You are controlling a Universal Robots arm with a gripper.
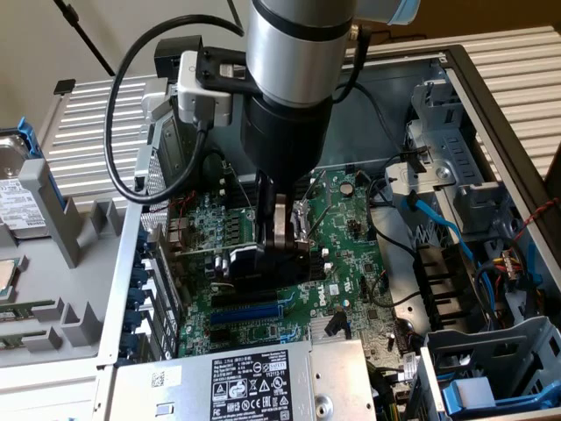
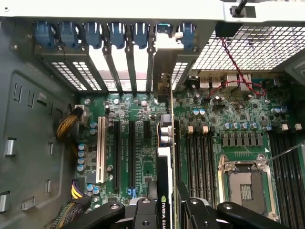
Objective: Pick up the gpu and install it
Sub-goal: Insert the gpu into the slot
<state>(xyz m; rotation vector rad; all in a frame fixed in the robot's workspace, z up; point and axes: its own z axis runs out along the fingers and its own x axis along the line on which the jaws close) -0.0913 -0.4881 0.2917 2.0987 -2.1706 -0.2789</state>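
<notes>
The gpu [image 1: 230, 261] stands on edge inside the open computer case, over the large green motherboard [image 1: 346, 219]. My gripper [image 1: 282, 246] is shut on it from above, one finger on each face. In the wrist view the gpu [image 2: 165, 167] runs edge-on away from my gripper [image 2: 169, 212], its black shroud carrying an NVIDIA label. Its silver bracket [image 2: 164, 81] reaches the row of rear slot openings. The card's lower edge is down among the motherboard [image 2: 238, 114] expansion slots; I cannot tell whether it is seated.
Black expansion slots [image 2: 116, 152] and a white one [image 2: 100, 150] lie beside the card. The CPU socket [image 2: 245, 183] and memory slots sit on its other side. A power supply [image 1: 245, 381] is in front; a drive cage [image 1: 447, 175] with blue cables is at the exterior view's right. A hard drive [image 1: 17, 197] lies outside the case.
</notes>
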